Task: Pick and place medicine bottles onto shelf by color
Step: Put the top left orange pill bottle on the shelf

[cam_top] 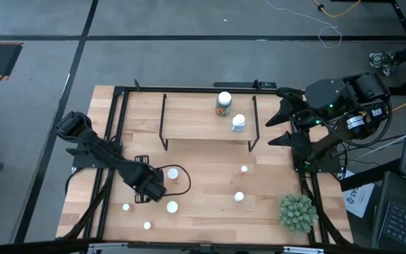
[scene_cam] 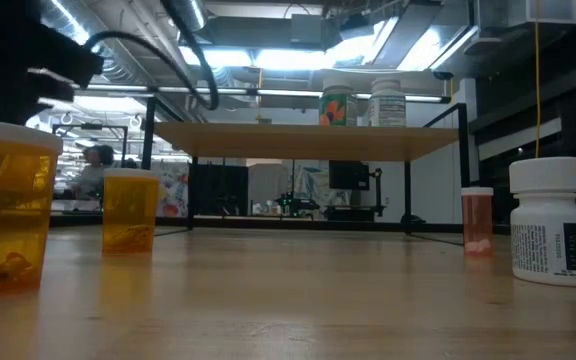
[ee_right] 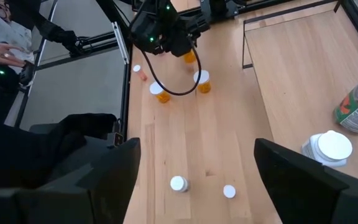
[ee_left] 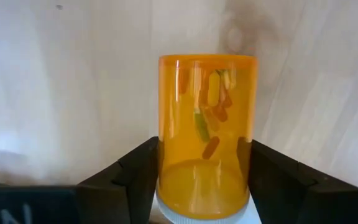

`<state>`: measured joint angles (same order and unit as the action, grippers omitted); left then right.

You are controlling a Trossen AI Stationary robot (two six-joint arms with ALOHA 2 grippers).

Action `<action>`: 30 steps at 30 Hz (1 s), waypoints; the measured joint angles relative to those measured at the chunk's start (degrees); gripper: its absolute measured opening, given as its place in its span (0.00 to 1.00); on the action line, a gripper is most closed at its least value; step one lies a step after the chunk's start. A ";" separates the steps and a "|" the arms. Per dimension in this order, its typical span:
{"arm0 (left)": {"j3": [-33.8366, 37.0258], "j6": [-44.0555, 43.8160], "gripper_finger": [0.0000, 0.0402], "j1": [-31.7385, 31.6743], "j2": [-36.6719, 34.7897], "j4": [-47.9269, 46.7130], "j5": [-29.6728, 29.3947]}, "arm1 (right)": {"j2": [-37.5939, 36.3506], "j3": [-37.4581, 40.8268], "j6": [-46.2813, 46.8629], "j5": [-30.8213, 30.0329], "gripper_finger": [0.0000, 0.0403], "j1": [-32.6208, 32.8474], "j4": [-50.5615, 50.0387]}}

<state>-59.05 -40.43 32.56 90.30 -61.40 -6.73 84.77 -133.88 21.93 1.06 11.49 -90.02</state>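
An orange medicine bottle with a white cap stands upright between the fingers of my left gripper, which is shut on it and points down over the table's near left part. In the right wrist view this bottle shows under the gripper. More white-capped bottles stand on their bases on the table. The shelf carries a green-labelled jar and a white bottle. My right gripper is open, raised beside the shelf's right end. My left gripper pinches the orange bottle's body just below the cap between its two fingers. The fingers come from above and point down. The bottle hangs upright, cap up and base toward the table, lifted a little clear of the wood.
A spiky green plant stands at the near right corner. Small bottles dot the near half of the table. A black frame runs along the table's edges. A cable loops beside the left gripper.
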 joint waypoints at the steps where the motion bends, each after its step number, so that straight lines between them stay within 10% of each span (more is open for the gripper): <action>1: -0.80 1.31 0.52 -0.49 0.00 -1.31 -0.01 | 0.02 0.00 -0.09 0.00 0.78 0.00 0.00; 30: -31.88 41.30 0.52 -17.53 5.54 -28.61 -22.82 | 0.00 0.00 -2.86 0.02 0.78 0.00 0.02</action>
<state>-90.93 0.87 15.03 95.84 -90.00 -29.55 84.77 -133.88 19.07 1.08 11.49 -90.00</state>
